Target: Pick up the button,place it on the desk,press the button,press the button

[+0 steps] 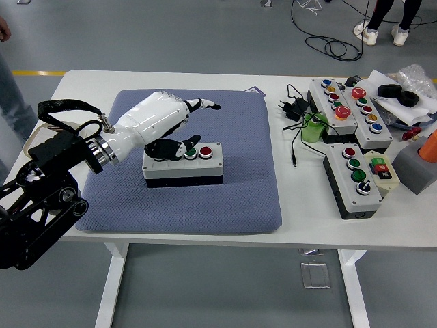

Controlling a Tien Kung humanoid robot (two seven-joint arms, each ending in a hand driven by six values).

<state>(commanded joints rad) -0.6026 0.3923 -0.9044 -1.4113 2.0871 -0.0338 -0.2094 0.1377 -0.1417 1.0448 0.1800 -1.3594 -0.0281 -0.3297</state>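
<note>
Left hand over the button box, thumb above its left end.

Head view: the white-shelled left hand (164,123), fingers nearly closed and gripping nothing, overlaps the grey four-button control box (183,163), which lies long axis left-to-right on the blue-grey pad (246,184). Its green and red buttons sit just right of the thumb.

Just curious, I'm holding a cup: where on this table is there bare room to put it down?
The front strip of the blue pad, nearer than the button box, is bare, as is its right side beside the box. The left robot hand covers the box's left end. The table's right side is crowded with control boxes and cables.
</note>
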